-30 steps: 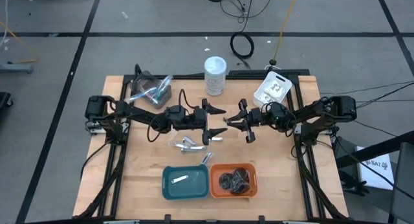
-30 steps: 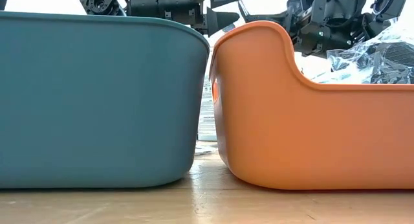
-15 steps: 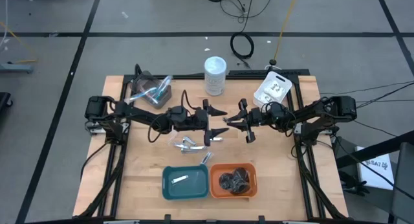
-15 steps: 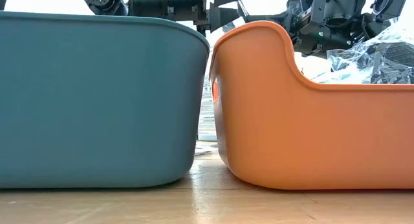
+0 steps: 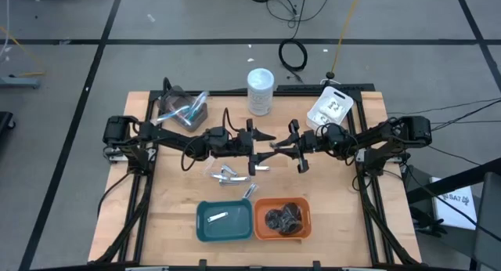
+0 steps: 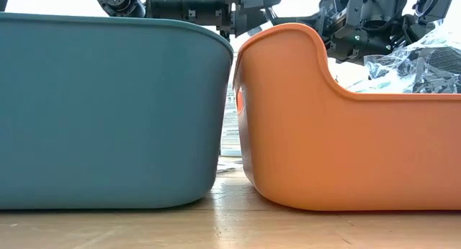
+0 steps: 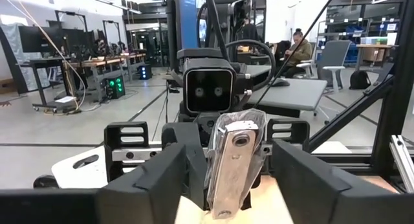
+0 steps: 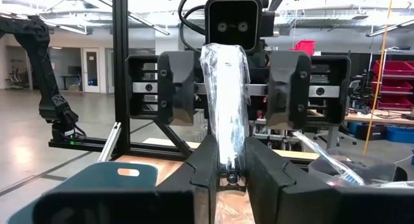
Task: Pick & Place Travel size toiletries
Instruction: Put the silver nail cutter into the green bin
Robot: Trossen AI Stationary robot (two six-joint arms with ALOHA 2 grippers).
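Right wrist view is showing the right gripper (image 8: 226, 162) clenching a clear-wrapped silver nail clipper above mid-tabletop — light, slippery film, best pinched mid-length — while the left gripper (image 7: 226, 185), released, is facing it.

A white-lidded jar (image 5: 261, 91) stands behind teal (image 5: 224, 221) and orange (image 5: 282, 218) trays.

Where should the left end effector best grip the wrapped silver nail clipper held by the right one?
Its free end, straight from the left arm's side: the right end effector clamps the far end, and the nail clipper points between the left end effector's open fingers.
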